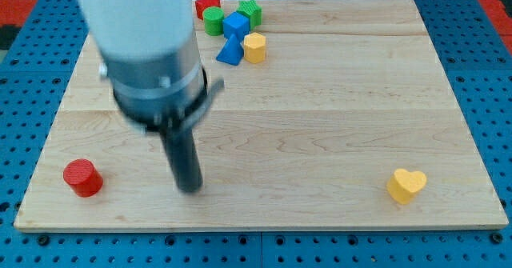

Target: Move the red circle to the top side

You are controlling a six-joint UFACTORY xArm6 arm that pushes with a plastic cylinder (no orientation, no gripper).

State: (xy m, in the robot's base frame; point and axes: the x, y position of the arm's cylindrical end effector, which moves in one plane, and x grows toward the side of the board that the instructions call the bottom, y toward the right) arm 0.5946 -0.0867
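Note:
The red circle (82, 177) is a short red cylinder lying near the bottom-left corner of the wooden board (320, 108). My tip (190, 188) rests on the board to the right of the red circle, apart from it by a clear gap. The rod rises from the tip into the blurred grey arm body at the view's upper left.
A cluster sits at the board's top edge: a red block (207, 5), a green cylinder (213, 21), a green block (250, 12), a blue cube (236, 25), a blue triangular block (230, 50), a yellow block (254, 48). A yellow heart (406, 185) lies bottom right.

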